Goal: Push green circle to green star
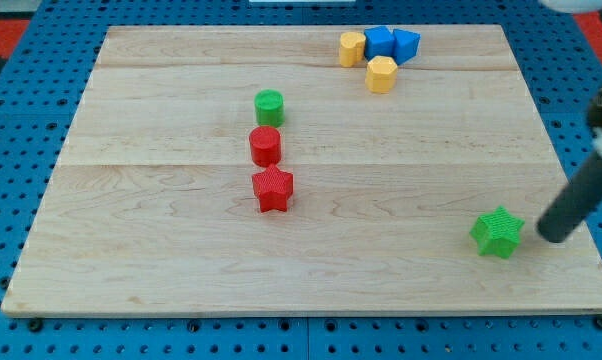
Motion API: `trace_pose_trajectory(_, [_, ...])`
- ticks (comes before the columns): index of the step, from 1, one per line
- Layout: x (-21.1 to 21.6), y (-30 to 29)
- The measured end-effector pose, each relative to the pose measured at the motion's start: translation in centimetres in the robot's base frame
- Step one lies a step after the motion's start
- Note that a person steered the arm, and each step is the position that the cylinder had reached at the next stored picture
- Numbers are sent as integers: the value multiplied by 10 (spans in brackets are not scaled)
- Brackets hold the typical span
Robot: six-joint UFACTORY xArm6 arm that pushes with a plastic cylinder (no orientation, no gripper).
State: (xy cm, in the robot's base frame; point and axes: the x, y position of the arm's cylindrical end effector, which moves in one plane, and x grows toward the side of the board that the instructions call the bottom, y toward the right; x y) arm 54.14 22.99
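The green circle (269, 106) sits on the wooden board (161, 250) left of centre, toward the view's top. The green star (498, 232) lies far from it at the view's lower right. My tip (551, 236) rests just to the right of the green star, a small gap between them; the dark rod rises from it toward the view's upper right. The tip is far from the green circle.
A red circle (265, 146) and a red star (273, 189) lie in a column directly below the green circle. At the view's top are a yellow block (352, 48), a blue cube (379, 43), a blue block (406, 44) and a yellow hexagon (381, 74).
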Motion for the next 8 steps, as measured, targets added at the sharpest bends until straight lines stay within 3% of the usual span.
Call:
trace_pose_trajectory(1, [-1,-6])
trace_pose_trajectory(2, [-43,-16])
trace_pose_trajectory(3, [-114,-71])
trace_pose_trajectory(5, [-177,-227])
trace_pose_trajectory(6, [-215,-223])
trace_pose_trajectory(7, [-222,-285])
trace_pose_trajectory(8, [-187,-244])
